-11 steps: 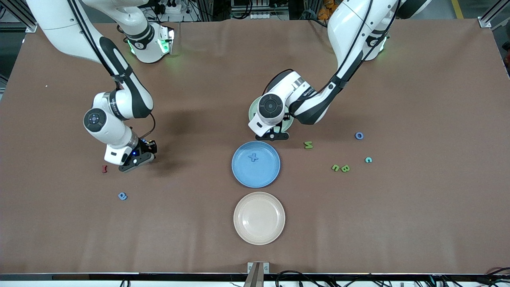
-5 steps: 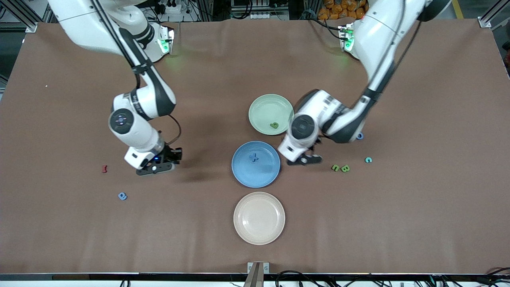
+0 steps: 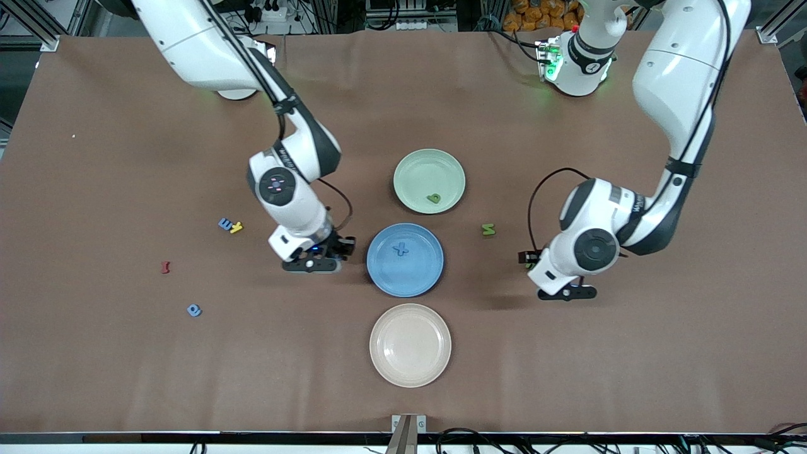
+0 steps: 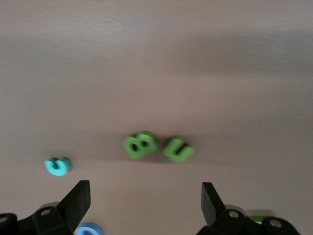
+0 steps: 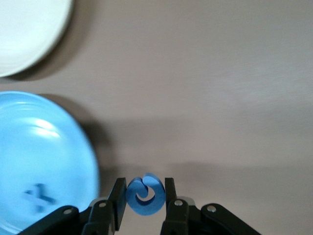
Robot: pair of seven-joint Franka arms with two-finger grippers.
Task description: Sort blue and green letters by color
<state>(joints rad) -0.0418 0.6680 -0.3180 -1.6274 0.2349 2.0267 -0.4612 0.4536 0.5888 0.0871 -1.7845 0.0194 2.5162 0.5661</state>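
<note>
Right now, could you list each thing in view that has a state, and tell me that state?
right gripper: shut on blue letter, beside the blue plate
left gripper: open, empty, over green letters B and U
blue plate: holds one blue X
green plate: holds one green letter
cream plate: holds nothing
green N: unsorted, flat on the table
</note>
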